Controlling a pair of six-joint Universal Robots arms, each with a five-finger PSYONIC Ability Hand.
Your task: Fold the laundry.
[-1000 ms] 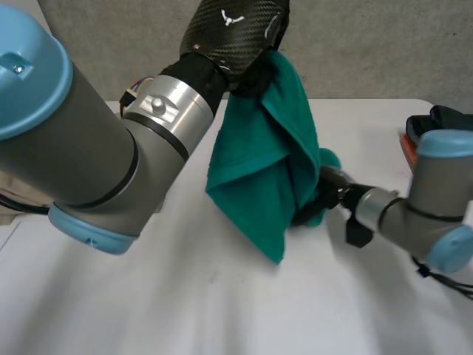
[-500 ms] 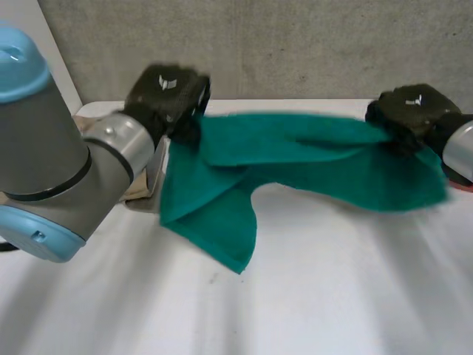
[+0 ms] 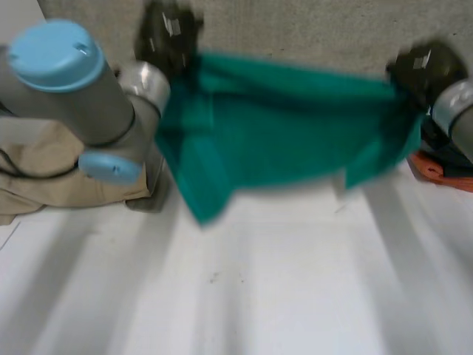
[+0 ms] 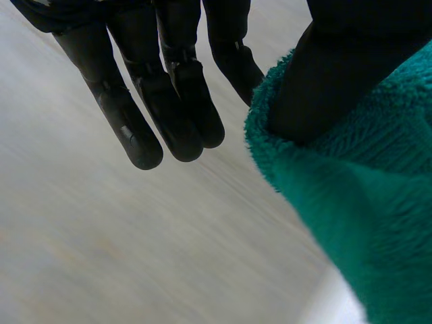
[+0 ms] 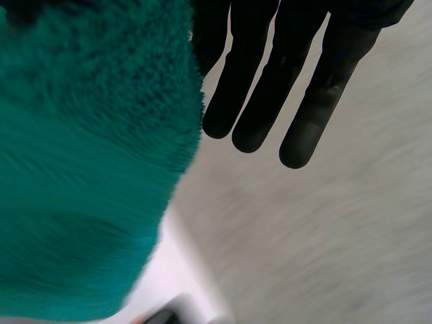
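Observation:
A green towel [image 3: 281,126] hangs stretched in the air above the white table [image 3: 259,288], toward its far side. My left hand [image 3: 168,33] holds the towel's upper left corner and my right hand [image 3: 425,70] holds its upper right corner. In the left wrist view the thumb presses into the towel's edge [image 4: 364,216] while the other fingers [image 4: 169,108] stay straight beside it. In the right wrist view the towel [image 5: 88,169] bunches beside the straight fingers [image 5: 270,88]. A loose folded part of the towel droops lower on the left side.
A beige cloth [image 3: 44,177] lies heaped at the table's left edge, behind my left arm [image 3: 89,96]. An orange and dark item [image 3: 436,166] sits at the right edge. A grey wall [image 3: 310,29] stands behind the table.
The towel hung bunched from my raised left hand with my right hand at its lower part. Both hands have since moved apart and the right one has risen, spreading the towel wide between them.

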